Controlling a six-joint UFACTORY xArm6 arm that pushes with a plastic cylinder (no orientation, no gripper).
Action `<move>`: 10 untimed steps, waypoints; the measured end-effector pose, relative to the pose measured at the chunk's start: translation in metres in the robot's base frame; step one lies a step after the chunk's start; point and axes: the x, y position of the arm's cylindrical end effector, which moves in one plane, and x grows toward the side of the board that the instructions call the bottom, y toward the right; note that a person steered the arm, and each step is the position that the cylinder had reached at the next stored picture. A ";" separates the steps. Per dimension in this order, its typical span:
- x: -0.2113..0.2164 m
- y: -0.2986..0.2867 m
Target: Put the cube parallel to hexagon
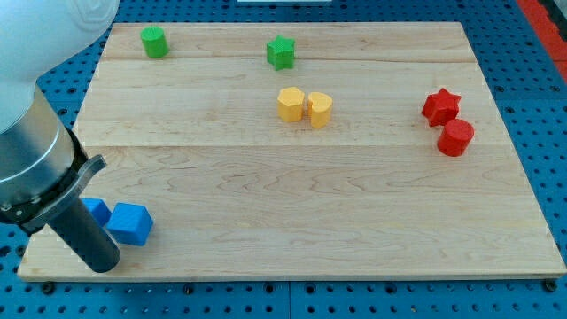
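Observation:
A blue cube [131, 223] lies near the board's bottom-left corner. A second blue block [97, 211] sits just left of it, partly hidden behind my rod. My tip [103, 265] rests at the board's bottom-left edge, just below and left of the blue cube, close to it; contact cannot be told. A yellow hexagon-like block [290, 104] lies at the upper middle, touching a second yellow block [320, 109] on its right.
A green rounded block [154, 42] is at the top left and a green star [281, 52] at the top middle. A red star [440, 105] and a red rounded block [455, 137] sit together at the right. The arm's grey body fills the left edge.

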 end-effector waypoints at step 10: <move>-0.171 -0.020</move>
